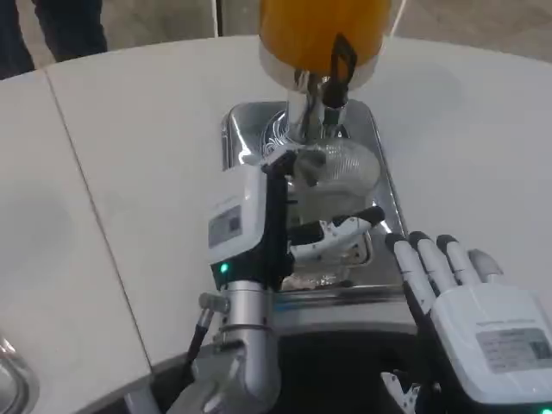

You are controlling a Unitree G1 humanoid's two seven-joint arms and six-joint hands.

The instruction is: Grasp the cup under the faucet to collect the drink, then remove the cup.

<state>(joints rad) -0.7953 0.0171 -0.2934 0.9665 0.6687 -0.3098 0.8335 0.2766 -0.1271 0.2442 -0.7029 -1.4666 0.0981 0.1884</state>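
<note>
One clear ribbed plastic cup [332,177] stands on the one shiny chrome drip tray [246,129], directly under the single black-handled metal faucet [335,82] of the one round orange drink dispenser [323,30], which sits at twelve o'clock on the white table [129,155]. The cup's wall is see-through with fine vertical ridges, and its round rim faces up toward the spout.

Two hands show. The left hand [276,228], at about eight o'clock from the cup, has a smooth white back turned to nine o'clock and black inner surfaces; its fingers [341,228] wrap around the cup's lower half, with a white-and-black one crossing the near side of the cup and another at the cup's nine o'clock edge. The silver cylindrical left forearm [241,345] runs down toward six o'clock.

The right hand [470,319], at five o'clock, hovers past the tray's near right corner with its white back up, its fingers [427,263] held straight, close side by side and pointing toward eleven o'clock, holding nothing.

The tray is a mirror-like rectangle with rounded corners.
</note>
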